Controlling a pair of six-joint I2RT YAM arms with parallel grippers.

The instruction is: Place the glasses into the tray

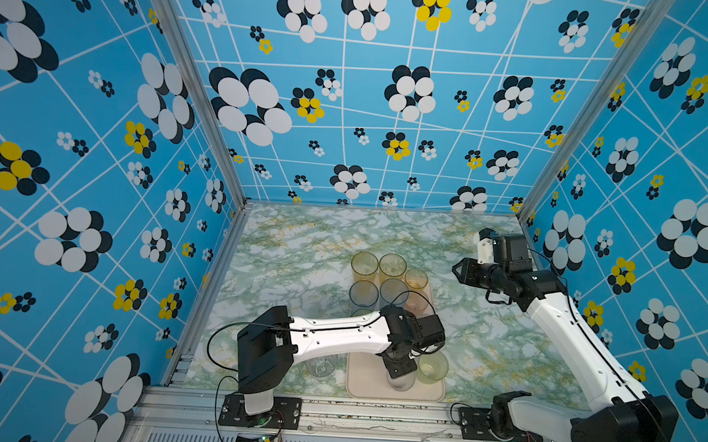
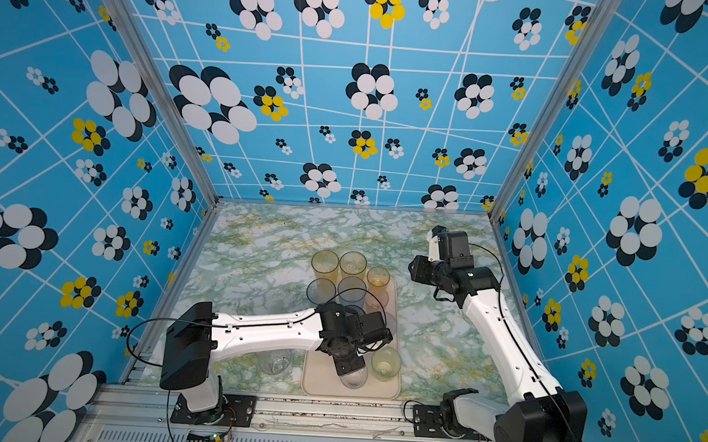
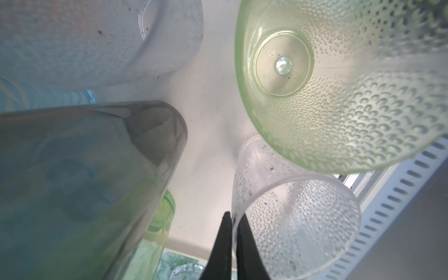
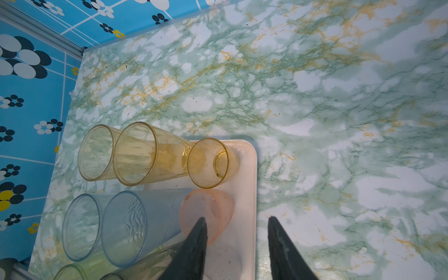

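Observation:
My left gripper [image 3: 234,219] is shut on the rim wall of a clear dimpled glass [image 3: 295,218], one finger inside and one outside. In both top views that glass [image 1: 401,383] [image 2: 353,379] is upright at the front of the cream tray [image 1: 360,382] [image 2: 319,378], beside a short green glass [image 1: 432,367] [image 3: 339,97]. Amber glasses [image 4: 135,155], blue glasses [image 4: 126,228] and a pink glass [image 4: 206,208] fill the tray's far end [image 4: 247,169]. My right gripper [image 4: 236,221] [image 1: 460,271] hangs open and empty above the marble to the right of the tray.
A clear faceted glass [image 1: 322,366] [image 2: 276,361] stands on the marble table just left of the tray, under my left arm. A smoky grey glass [image 3: 84,169] and a frosted one [image 3: 97,36] crowd close to the left gripper. Patterned walls enclose the table.

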